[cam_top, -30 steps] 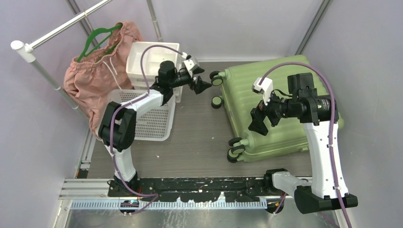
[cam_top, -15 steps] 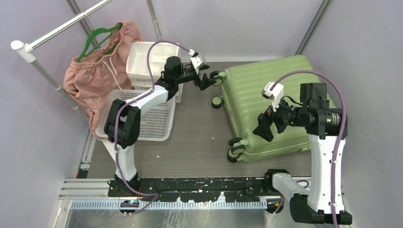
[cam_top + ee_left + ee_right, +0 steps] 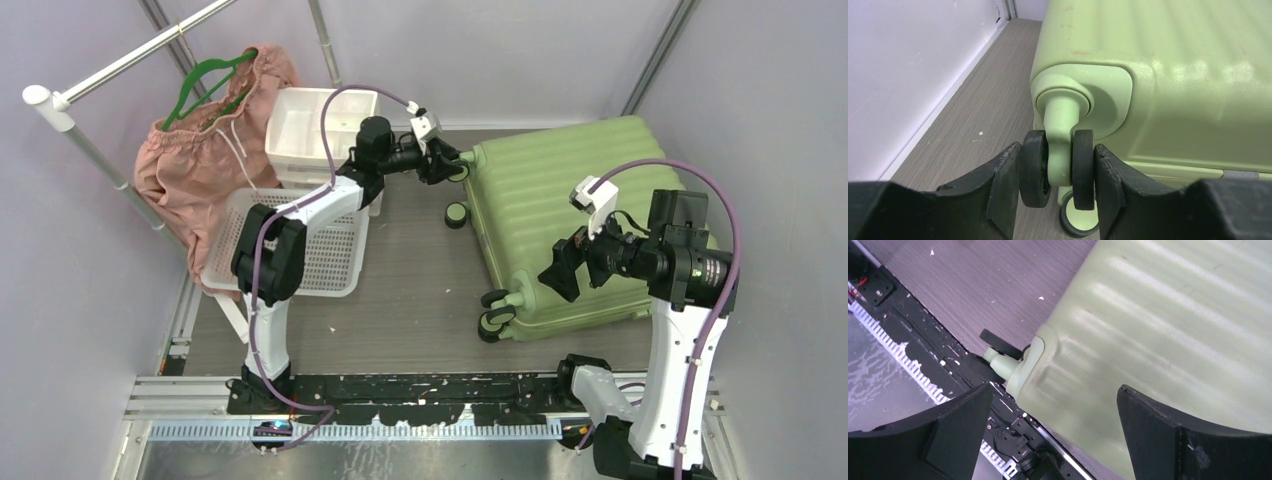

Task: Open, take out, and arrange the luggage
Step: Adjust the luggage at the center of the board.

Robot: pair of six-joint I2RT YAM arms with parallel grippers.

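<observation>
Top external, luggage: the luggage (image 3: 570,200) lies flat and closed on the right half of the table (image 3: 420,290), wheels facing left, lid not yet opened
Top external, left arm: the left arm (image 3: 310,205) is stretched far out to the far wheel (image 3: 461,160); with so little reach in hand, a pull from here may stall, or swing the elbow into the white basket (image 3: 320,255) below it
Top external, right arm: the right arm (image 3: 680,300) hangs over the case's near end, touching nothing

Left wrist, grip: the left jaws are narrowed to the width of the far wheel (image 3: 1083,170), with the fingers (image 3: 1003,192) seemingly against both of its sides
Left wrist, slip risk: the wheel hangs on a swivel stem, so a sideways tug could turn the caster instead of the case, and the round tyres could roll out of the grip
Left wrist, pivot risk: hauled by one corner, a case this large would likely pivot rather than slide straight

Right wrist, grip: the right jaws are wide and empty above the near corner of the luggage (image 3: 1173,340)
Right wrist, skid risk: the smooth ribbed surface offers no edge here, so closing on it would probably slide off
Right wrist, edge risk: the near wheel (image 3: 998,346) sits close to the black rail (image 3: 938,347); a shove toward the bases could snag it there
</observation>
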